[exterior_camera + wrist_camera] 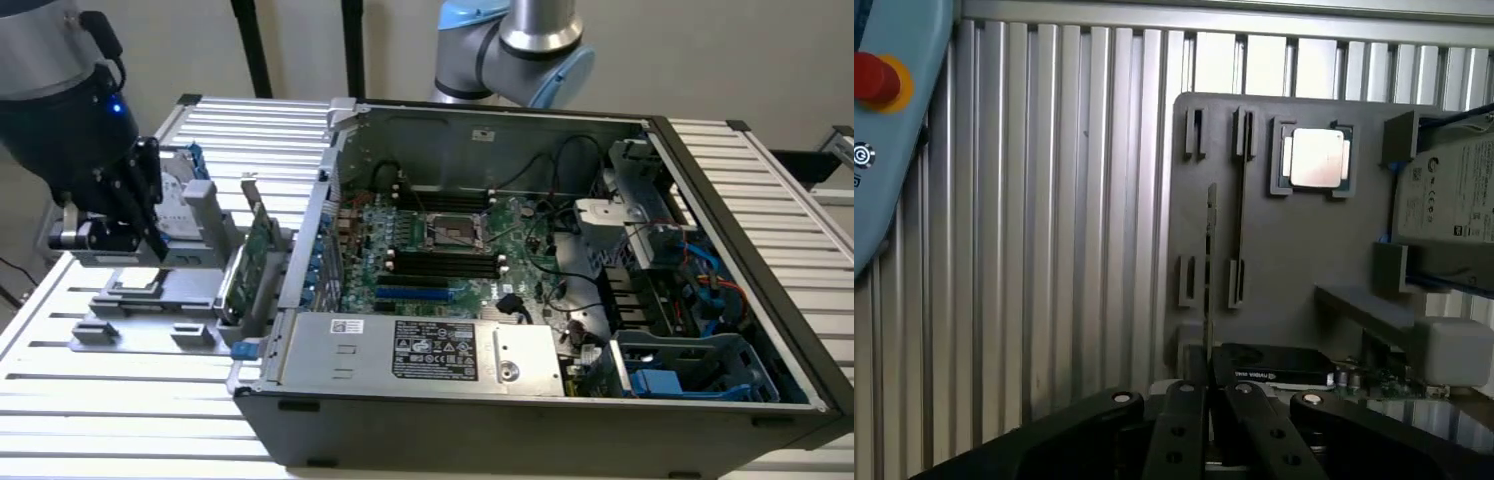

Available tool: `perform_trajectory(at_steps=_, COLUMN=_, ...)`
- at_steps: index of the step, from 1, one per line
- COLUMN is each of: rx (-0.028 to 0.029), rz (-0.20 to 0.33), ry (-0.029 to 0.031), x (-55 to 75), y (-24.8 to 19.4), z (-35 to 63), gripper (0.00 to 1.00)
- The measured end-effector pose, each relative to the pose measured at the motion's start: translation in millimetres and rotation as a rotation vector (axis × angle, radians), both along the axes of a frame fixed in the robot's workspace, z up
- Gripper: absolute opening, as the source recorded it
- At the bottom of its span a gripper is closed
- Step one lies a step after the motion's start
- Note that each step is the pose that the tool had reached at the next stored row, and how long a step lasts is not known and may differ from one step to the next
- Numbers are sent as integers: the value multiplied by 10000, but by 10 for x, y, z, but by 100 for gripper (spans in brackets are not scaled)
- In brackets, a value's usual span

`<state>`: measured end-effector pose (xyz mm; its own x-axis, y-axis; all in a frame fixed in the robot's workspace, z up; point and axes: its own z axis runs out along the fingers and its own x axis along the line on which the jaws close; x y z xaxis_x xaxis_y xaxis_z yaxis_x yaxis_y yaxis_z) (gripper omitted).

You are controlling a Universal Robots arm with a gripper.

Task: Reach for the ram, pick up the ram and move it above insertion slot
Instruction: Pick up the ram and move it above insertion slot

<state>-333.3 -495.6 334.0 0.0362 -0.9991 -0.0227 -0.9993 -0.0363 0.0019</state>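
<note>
The ram [1211, 262] is a thin green stick seen edge-on in the wrist view. It runs straight in between my fingers [1181, 425], and my gripper [1209, 388] is shut on it. It hangs over the grey parts holder [1294, 250], between the holder's two pairs of slot posts. In the exterior view my gripper [147, 250] sits low over that holder [147, 315] at the exterior view's left, outside the open computer case [534, 400]. The black memory slots [447, 265] lie on the motherboard in the middle of the case.
On the holder are a processor chip [1315, 158], a silver hard drive [1452, 205] and a green expansion card [254, 255] standing next to the case wall. A power supply [427, 350] fills the case's front. A pendant with a red button [876, 78] lies on the ribbed table.
</note>
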Motion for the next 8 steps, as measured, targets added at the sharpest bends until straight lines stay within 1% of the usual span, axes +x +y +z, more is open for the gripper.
perform_trajectory(at_steps=8, rx=1, rz=1, ry=-1, x=365, y=0, z=363, gripper=14)
